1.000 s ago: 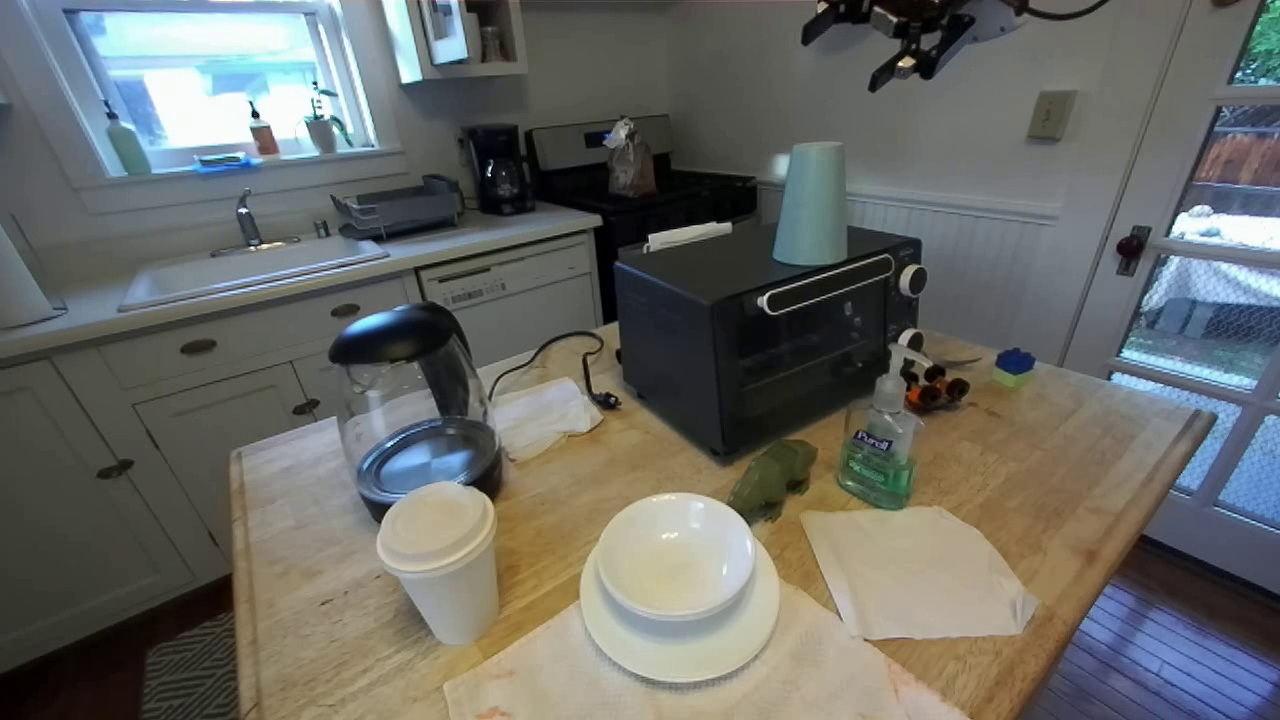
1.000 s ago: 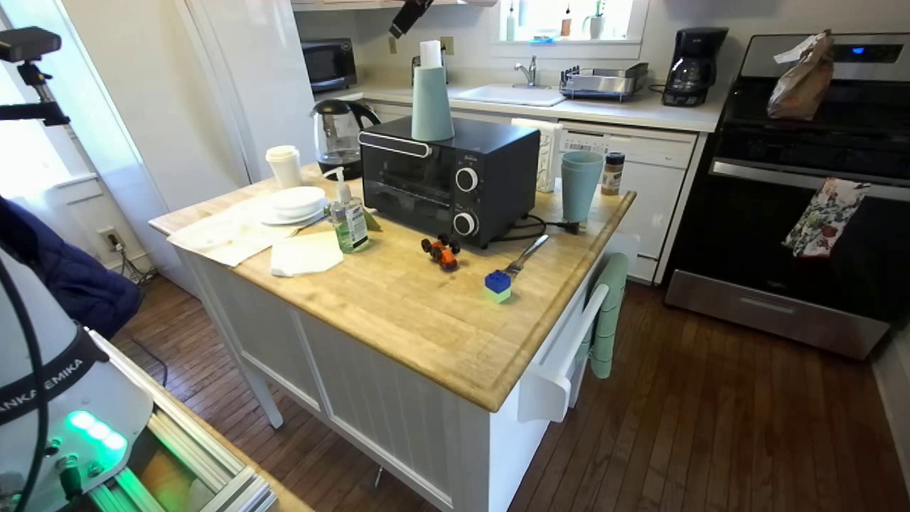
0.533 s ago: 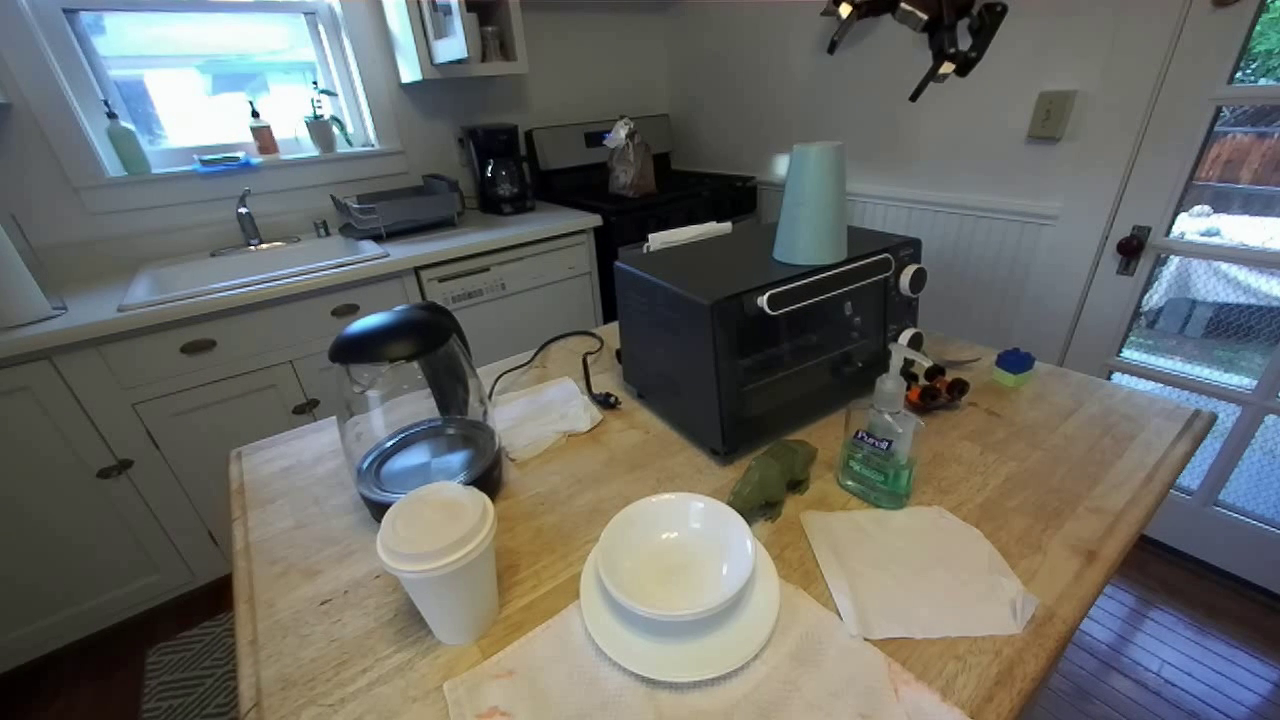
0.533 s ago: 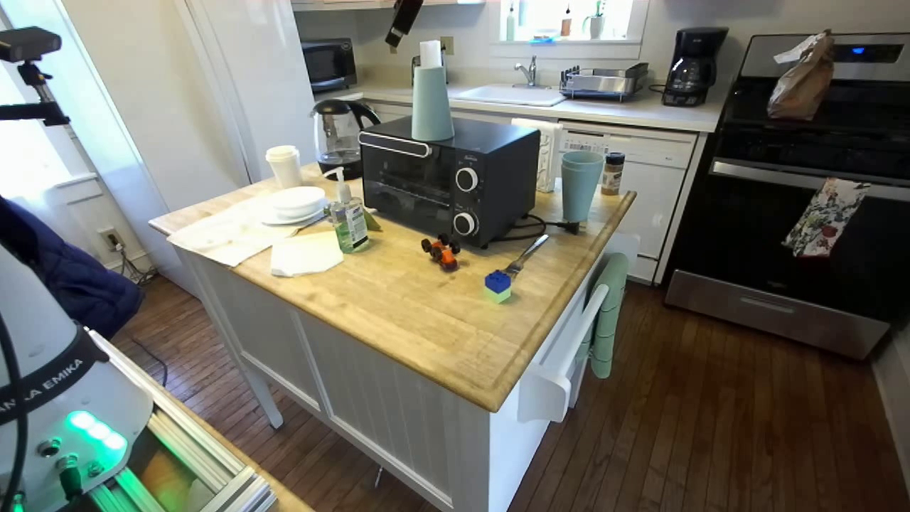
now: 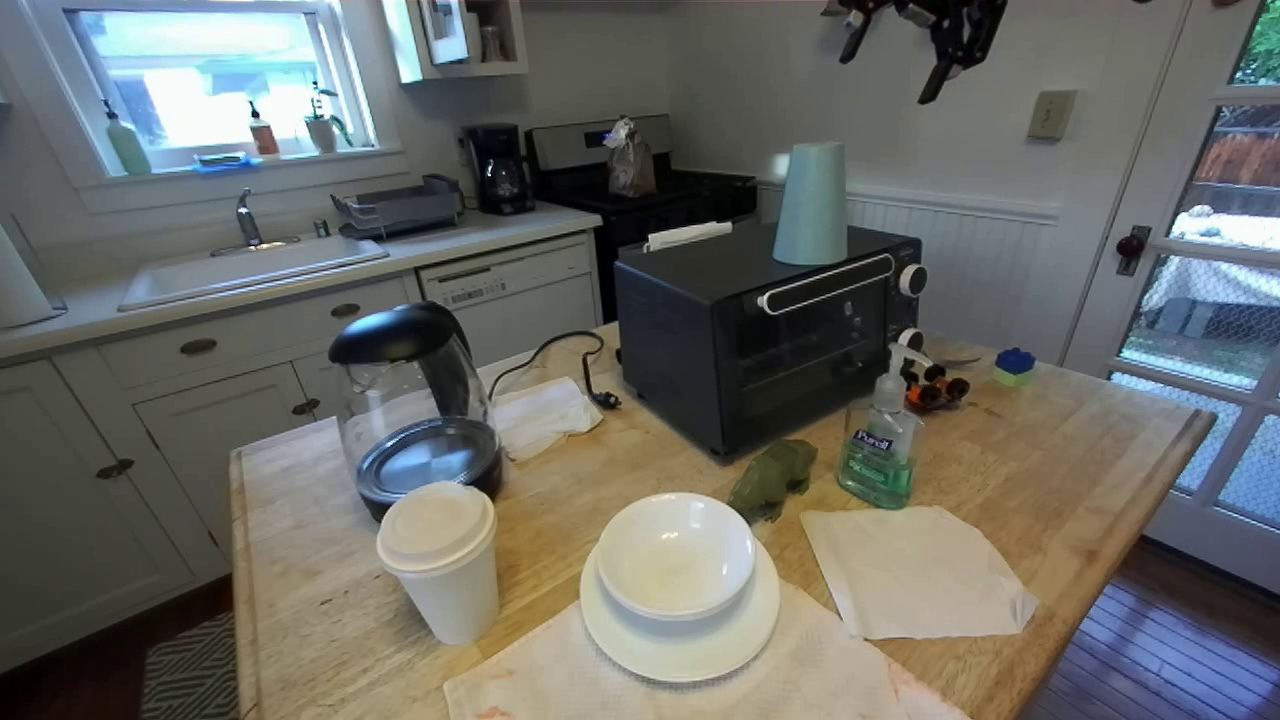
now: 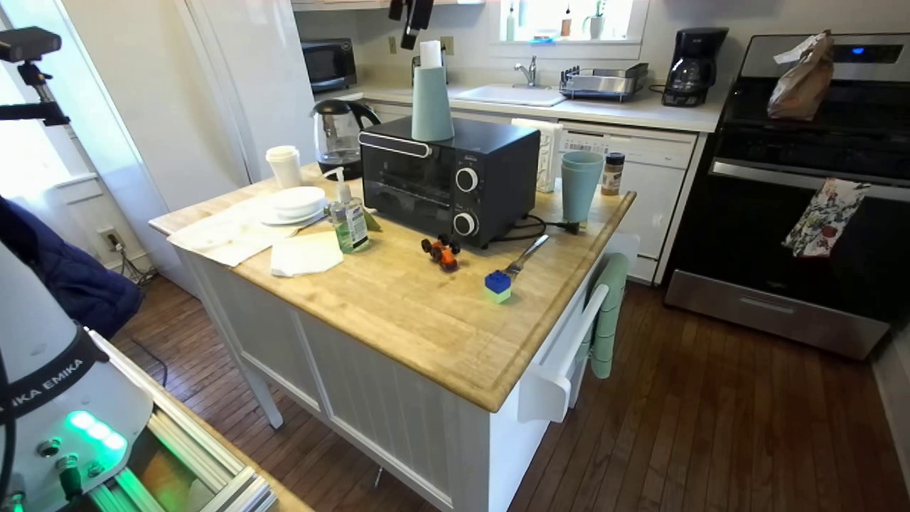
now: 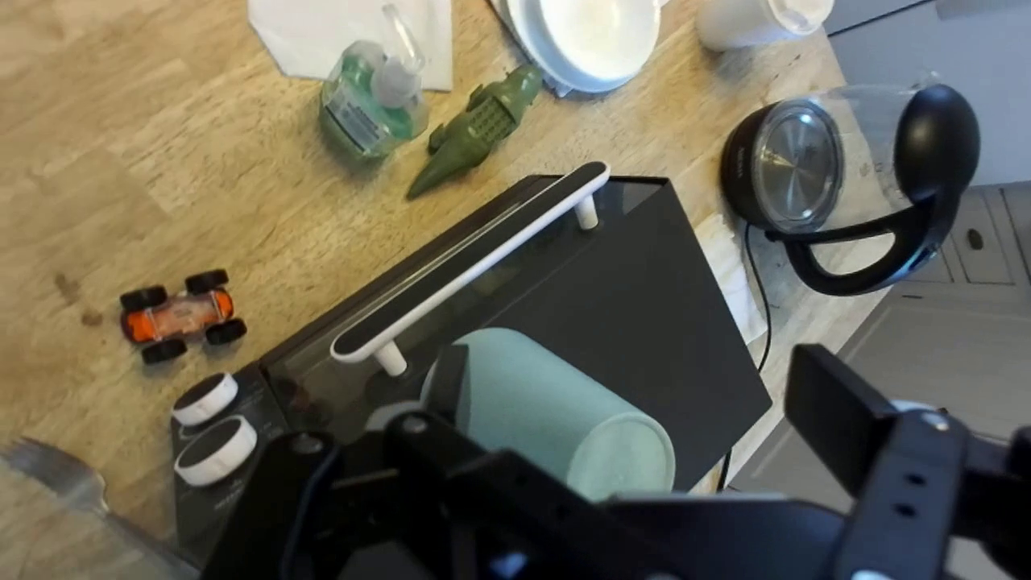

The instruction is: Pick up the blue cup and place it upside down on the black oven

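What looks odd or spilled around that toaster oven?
No spill shows. The blue cup stands upside down on the black oven, unusual but what the task wants; beside the oven, a plug lies loose.

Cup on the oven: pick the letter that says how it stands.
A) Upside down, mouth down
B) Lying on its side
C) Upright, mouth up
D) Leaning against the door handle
A: in the wrist view the cup shows its closed base on top, and in both exterior views its wider end rests on the oven.

The white arm (image 6: 110, 398) has black, screw-studded fingers (image 7: 834, 411).
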